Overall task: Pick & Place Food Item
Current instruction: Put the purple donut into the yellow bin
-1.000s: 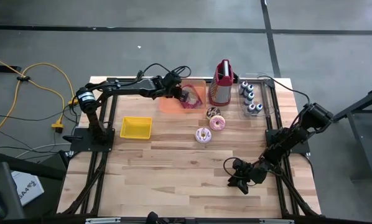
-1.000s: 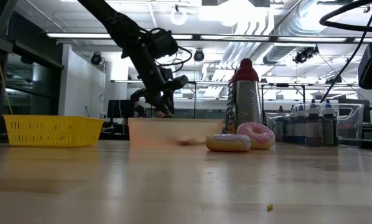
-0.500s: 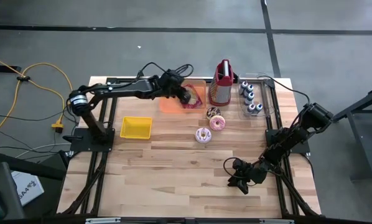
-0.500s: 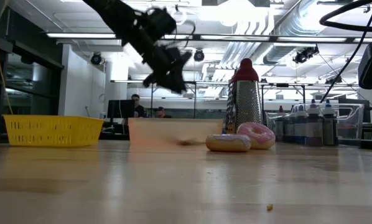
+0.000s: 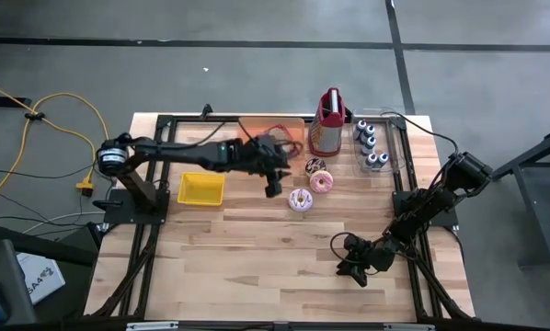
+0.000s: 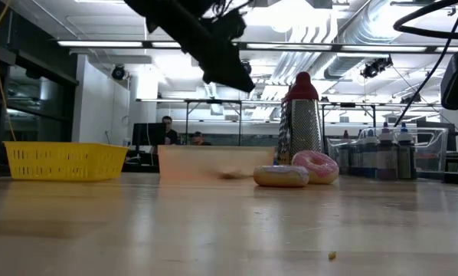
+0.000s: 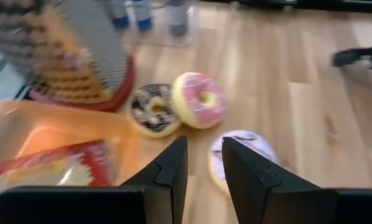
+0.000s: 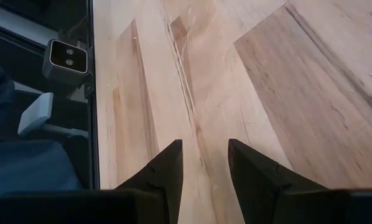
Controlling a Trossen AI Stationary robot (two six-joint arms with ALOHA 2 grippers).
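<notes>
You see the tall metal grater [image 7: 80,43] blurred and cut off at the left wrist view's edge; the white-frosted doughnut [image 7: 260,146] is partly hidden behind the left claw's [image 7: 203,163] fingers.

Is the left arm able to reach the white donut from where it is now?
Probably yes. The left hand hangs empty, fingers apart, beside the white donut, and nothing lies between them.

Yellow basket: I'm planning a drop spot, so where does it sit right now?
In the high view, the yellow basket sits on the table's left side, beside the left arm's base and under its outstretched arm, well left of the donuts.
</notes>
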